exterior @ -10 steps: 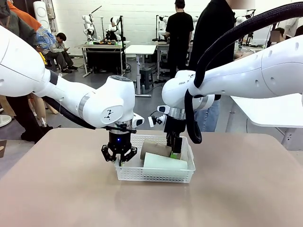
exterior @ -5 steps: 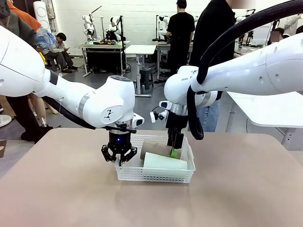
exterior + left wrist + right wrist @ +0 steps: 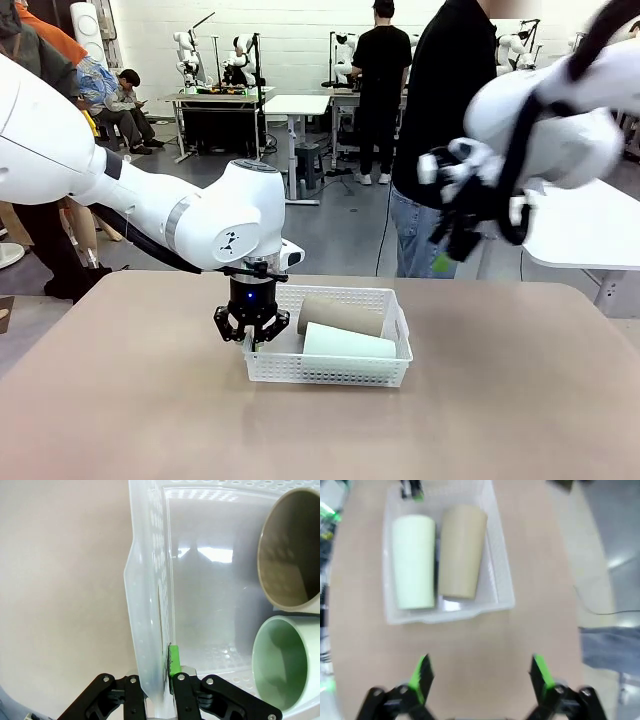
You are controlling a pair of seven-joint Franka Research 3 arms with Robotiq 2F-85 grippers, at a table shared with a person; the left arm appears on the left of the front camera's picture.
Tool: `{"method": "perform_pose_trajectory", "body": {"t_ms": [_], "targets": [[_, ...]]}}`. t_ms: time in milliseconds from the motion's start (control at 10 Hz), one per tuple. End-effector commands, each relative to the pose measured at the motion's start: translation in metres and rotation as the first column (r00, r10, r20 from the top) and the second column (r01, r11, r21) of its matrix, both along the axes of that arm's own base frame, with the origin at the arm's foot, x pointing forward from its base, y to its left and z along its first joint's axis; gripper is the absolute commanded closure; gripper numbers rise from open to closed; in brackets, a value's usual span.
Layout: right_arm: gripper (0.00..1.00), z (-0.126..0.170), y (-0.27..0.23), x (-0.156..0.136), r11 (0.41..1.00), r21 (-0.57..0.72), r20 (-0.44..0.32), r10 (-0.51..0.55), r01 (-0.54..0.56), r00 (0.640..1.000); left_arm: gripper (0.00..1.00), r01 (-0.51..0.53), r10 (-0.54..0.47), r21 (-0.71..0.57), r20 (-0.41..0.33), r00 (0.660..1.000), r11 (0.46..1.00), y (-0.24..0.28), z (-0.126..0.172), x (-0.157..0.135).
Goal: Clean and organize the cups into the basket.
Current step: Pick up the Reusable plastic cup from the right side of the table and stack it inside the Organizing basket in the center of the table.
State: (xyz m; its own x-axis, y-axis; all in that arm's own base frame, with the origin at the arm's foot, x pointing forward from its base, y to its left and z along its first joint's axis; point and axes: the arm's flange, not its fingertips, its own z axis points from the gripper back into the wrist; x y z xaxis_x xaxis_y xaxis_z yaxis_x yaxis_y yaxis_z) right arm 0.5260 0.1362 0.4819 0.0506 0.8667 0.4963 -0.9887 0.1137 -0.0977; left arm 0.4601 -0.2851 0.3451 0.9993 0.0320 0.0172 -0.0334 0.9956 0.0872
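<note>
from my seat, the left gripper (image 3: 253, 340) is down at the left short end of the shallow white plastic basket with perforated grid sides (image 3: 330, 370), which sits near the middle of the beige matte table (image 3: 140, 410). through the left wrist camera the left gripper (image 3: 162, 672) is clenched on the basket (image 3: 150, 595). one green pad (image 3: 173, 661) presses the inner face of the wall and the other finger sits outside, so that claw is grasping the basket's side wall.

two cups lie on their sides in the basket, side by side. the tan-brown tapered matte plastic cup (image 3: 340, 313) lies along the far side and the pale mint green tapered matte plastic cup (image 3: 350, 344) along the near side. the left wrist view looks straight into the open mouths of the tan-brown cup (image 3: 290, 555) and the mint cup (image 3: 280, 667).

the right gripper (image 3: 452, 245) hangs in the air above the table, past the basket's right end, in front of a person in a dark top and jeans (image 3: 445, 110). it is badly smeared there. in the right wrist camera the right gripper (image 3: 481, 672) is released, green pads (image 3: 422, 672) wide apart with nothing between them. it looks down on the basket (image 3: 502, 560), the mint cup (image 3: 414, 562) and the tan-brown cup (image 3: 462, 550). a small dark shape with green at that view's top edge is probably the left gripper (image 3: 412, 491), though the blur is too heavy to be sure.
</note>
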Motion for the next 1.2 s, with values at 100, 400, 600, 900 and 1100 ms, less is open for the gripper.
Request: {"method": "perform_pose_trajectory", "body": {"t_ms": [100, 400, 600, 900, 1100], "targets": [[0.0, 0.0, -0.105, -0.071, 0.968, 0.236, 0.102, 0.058, -0.081, 0.993, 1.0, 0.002, -0.002, 0.001, -0.002, 1.0, 1.0, 0.0, 0.001, -0.001], [0.0, -0.007, -0.179, -0.089, 0.902, 0.42, 0.162, 0.035, -0.101, 0.986, 1.0, 0.002, -0.002, 0.001, -0.002, 1.0, 1.0, 0.0, 0.001, -0.001], [0.0, -0.027, -0.217, -0.09, 0.846, 0.532, 0.098, -0.013, -0.041, 0.995, 1.0, 0.002, -0.002, 0.001, -0.002, 1.0, 1.0, 0.0, 0.001, -0.001], [0.0, -0.062, -0.265, -0.092, 0.758, 0.653, 0.025, -0.039, 0.013, 0.999, 1.0, 0.002, -0.002, 0.001, -0.002, 1.0, 1.0, 0.0, 0.001, -0.001], [0.0, -0.08, -0.279, -0.087, 0.741, 0.665, -0.01, -0.113, 0.091, 0.993, 1.0, 0.002, -0.002, 0.001, -0.002, 1.0, 1.0, 0.0, 0.001, -0.001]]}}
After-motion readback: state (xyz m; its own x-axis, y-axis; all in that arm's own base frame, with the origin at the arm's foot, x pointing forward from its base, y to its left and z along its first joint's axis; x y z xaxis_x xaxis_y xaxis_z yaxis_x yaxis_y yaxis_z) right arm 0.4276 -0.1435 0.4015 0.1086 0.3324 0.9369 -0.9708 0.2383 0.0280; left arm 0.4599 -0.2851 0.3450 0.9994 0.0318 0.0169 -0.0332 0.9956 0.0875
